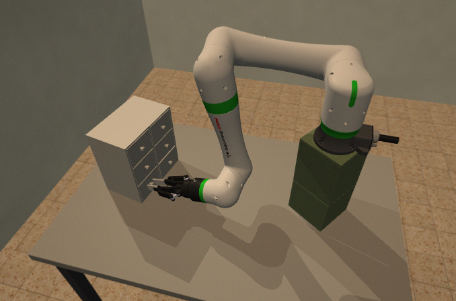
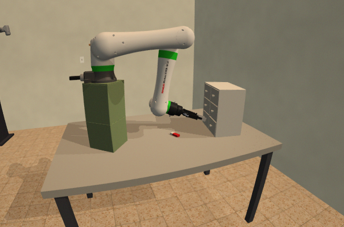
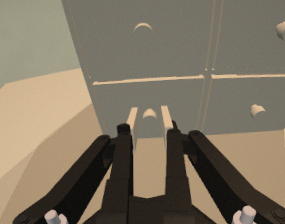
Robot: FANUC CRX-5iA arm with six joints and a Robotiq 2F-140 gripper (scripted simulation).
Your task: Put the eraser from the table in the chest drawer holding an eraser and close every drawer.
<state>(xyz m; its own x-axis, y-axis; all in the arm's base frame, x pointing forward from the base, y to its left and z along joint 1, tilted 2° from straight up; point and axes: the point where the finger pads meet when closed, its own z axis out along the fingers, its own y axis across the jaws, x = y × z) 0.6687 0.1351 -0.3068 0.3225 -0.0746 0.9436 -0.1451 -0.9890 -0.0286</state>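
Only from outside, eraser point(image 2: 175, 134) visible

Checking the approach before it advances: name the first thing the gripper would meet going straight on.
The gripper points at the chest's bottom drawer; its knob, between the parted fingertips, likely comes first.

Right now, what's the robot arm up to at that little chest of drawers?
The white robot arm has reached low to the beige chest with grey drawers. Its black gripper sits at the bottom drawer of one column, its partly closed fingers on either side of the small knob, not clamped on it. All the drawers look pushed in. The red and white eraser lies on the table, untouched.
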